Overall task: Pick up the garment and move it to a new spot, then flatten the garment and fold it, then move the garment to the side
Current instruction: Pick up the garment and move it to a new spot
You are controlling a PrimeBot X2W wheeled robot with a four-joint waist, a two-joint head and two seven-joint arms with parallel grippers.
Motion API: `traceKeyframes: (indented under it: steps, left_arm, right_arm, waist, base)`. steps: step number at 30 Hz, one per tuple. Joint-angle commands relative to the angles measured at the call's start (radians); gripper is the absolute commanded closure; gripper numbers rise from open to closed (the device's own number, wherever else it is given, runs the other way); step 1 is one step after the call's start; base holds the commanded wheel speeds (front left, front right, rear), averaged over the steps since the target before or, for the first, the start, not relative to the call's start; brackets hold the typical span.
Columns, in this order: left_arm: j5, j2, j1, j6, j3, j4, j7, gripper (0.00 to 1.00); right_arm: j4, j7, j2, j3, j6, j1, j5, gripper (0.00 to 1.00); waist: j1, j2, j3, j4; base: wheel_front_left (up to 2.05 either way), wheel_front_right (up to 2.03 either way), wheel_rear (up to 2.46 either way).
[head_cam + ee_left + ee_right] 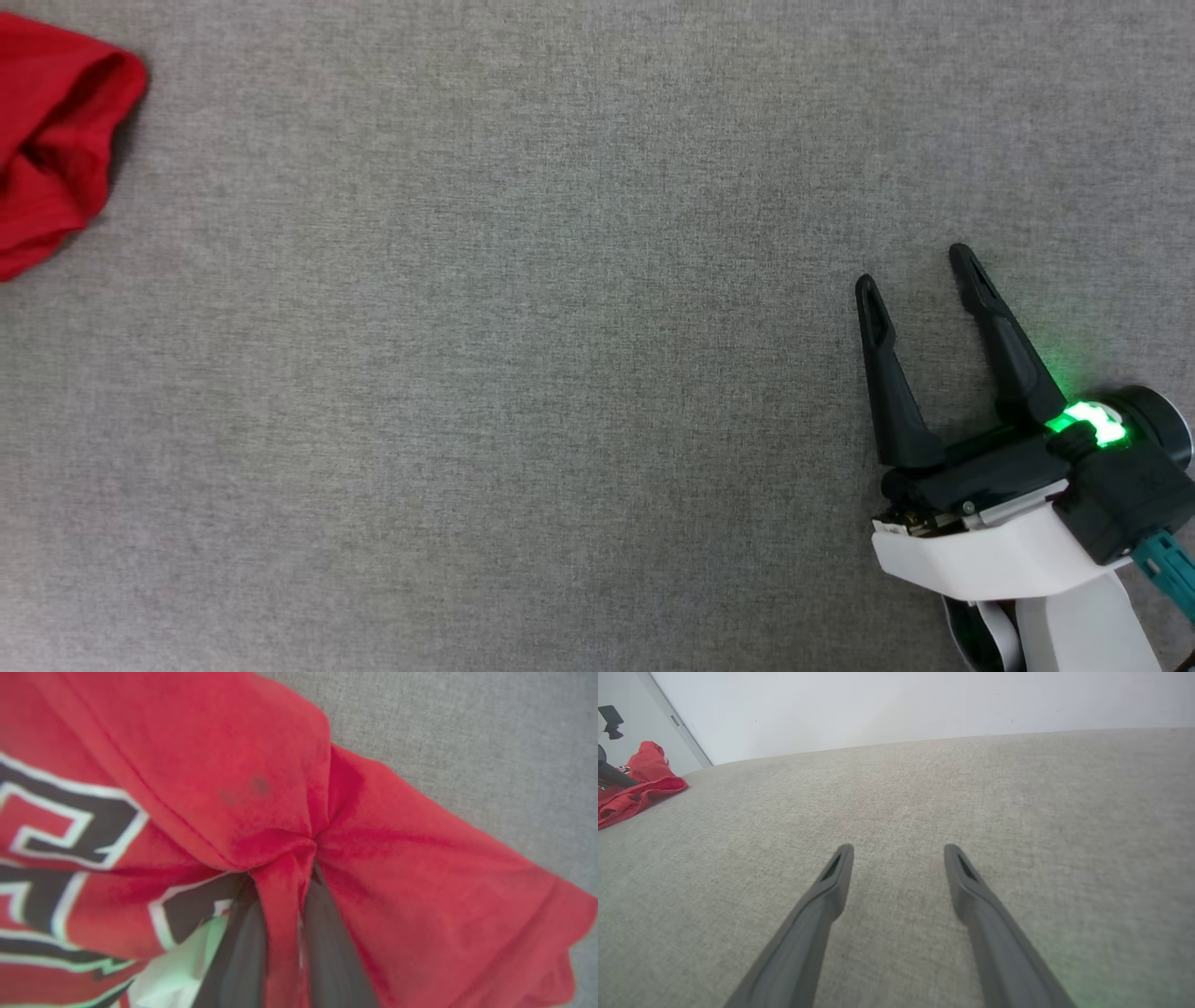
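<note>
My left gripper (282,882) is pinching a fold of the crumpled red jersey (420,882) with black, white-edged lettering, far left on the grey woven surface (560,373); my right gripper (915,268) is standing wide open.

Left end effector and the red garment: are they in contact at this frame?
Touching. The left wrist view shows the left end effector closed on the garment, with a ridge of red cloth pinched between its two dark fingers.

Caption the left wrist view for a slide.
Left gripper pinching a fold of the red garment over the grey surface.
</note>
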Motion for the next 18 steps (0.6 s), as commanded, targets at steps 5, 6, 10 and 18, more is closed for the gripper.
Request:
traceKeyframes:
  steps: [5,6,10,18]
  left_arm:
    - [-0.011,-0.009,0.026,-0.002,-0.063,-0.034,-0.099,1.0]
    - [-0.01,-0.002,0.023,-0.002,-0.068,-0.039,-0.13,1.0]
    - [0.002,0.018,0.024,0.0,-0.114,-0.075,-0.243,1.0]
    - [0.121,0.02,0.005,0.0,-0.229,-0.132,-0.576,1.0]
  right_arm:
    - [0.089,0.019,-0.015,-0.013,-0.002,0.015,0.004,0.0]
    - [0.091,0.019,-0.015,-0.014,-0.002,0.018,0.007,0.0]
    - [0.107,0.014,-0.012,-0.003,-0.002,0.034,0.025,0.0]
    - [0.149,0.012,-0.011,-0.007,-0.002,0.059,0.064,0.0]
  waist:
    - [0.0004,0.0,-0.063,0.007]
    - [0.0004,0.0,-0.083,0.01]
    - [0.0004,0.0,-0.157,0.017]
    - [0.0004,0.0,-0.331,0.02]
  base:
    - [0.0,0.0,0.0]
    - [0.0,0.0,0.0]
    - [0.0,0.0,0.0]
    - [0.0,0.0,0.0]
